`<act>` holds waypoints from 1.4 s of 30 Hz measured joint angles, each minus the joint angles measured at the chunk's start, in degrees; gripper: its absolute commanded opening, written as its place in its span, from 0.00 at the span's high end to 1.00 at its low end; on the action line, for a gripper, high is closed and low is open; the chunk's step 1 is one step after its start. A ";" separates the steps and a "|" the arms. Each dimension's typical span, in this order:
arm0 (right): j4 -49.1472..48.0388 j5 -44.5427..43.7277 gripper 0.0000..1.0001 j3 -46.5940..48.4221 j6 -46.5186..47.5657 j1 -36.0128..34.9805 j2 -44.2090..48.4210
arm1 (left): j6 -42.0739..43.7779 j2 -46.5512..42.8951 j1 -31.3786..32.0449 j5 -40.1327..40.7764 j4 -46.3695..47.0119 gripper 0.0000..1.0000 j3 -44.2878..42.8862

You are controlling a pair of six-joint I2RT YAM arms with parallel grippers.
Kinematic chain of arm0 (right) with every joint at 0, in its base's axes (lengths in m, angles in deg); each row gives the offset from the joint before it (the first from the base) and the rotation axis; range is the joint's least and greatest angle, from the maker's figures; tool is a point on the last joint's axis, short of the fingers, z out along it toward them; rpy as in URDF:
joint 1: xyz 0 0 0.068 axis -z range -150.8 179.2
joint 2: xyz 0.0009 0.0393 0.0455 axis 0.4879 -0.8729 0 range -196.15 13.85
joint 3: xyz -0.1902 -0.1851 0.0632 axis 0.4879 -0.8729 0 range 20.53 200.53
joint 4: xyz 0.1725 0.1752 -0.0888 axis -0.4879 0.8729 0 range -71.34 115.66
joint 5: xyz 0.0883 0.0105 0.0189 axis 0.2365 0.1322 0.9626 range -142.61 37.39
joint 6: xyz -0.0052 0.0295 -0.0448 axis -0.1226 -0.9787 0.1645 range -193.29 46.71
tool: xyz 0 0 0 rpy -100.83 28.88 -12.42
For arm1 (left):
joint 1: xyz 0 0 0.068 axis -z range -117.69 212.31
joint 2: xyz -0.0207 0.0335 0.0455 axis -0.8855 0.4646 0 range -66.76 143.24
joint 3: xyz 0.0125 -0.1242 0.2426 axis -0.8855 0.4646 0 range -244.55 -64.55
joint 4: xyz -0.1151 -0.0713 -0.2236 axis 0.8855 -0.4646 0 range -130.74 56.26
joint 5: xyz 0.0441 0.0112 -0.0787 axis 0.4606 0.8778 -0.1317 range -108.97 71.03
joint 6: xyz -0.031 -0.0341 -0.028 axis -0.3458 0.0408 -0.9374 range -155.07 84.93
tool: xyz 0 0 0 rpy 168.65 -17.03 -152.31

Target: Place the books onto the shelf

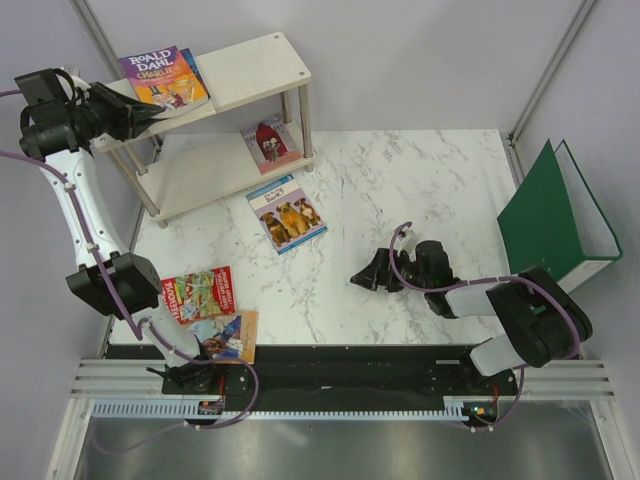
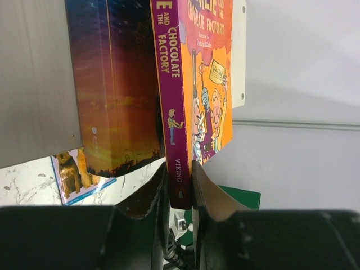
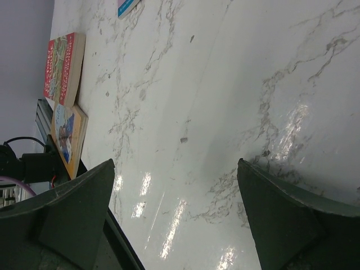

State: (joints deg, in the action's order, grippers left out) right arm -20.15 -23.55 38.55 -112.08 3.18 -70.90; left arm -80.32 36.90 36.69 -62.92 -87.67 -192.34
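- Marble table [image 1: 400, 190]: under the right gripper [image 1: 372, 272], whose fingers stand wide apart, holding nothing.
- Green binder [image 1: 545, 220]: off to that gripper's right.
- Shelf [image 1: 260, 70]: its top board bears the Roald Dahl book [image 1: 165, 80], clamped at the spine by the left gripper [image 2: 180, 169].
- Dark book [image 2: 118, 84]: lies against it; its cover shows mostly in the wrist view.
- Dogs book [image 1: 287, 213]: between the grippers.
- Red book [image 1: 198, 293], orange book [image 1: 225, 335]: by the left arm's base.

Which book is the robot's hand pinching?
The Roald Dahl book atop the shelf: the left gripper pinches its purple spine. No gripper holds the others.
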 measured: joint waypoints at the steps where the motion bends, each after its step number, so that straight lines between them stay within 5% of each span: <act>1: -0.17 0.07 0.02 -0.02 -0.04 0.00 -0.11 | 0.22 0.00 -0.02 -0.17 -0.02 0.78 -0.11; 11: -0.68 0.57 0.02 0.00 -0.22 0.00 -0.50 | 0.85 1.01 -0.09 -2.93 -0.37 0.54 -2.73; 15: -0.70 0.59 0.02 0.00 -0.22 0.00 -0.50 | 1.66 1.18 -0.07 -2.67 -0.66 0.31 -2.32; 42: -1.55 0.83 0.02 -0.26 -0.31 0.00 -0.83 | 7.67 -0.20 -1.79 8.94 -9.42 0.37 -2.45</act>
State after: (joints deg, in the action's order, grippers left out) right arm -21.70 -22.72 38.29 -112.38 3.18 -71.73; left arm -72.65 36.70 34.90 -53.98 -97.09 -194.78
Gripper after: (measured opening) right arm 0.979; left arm 0.652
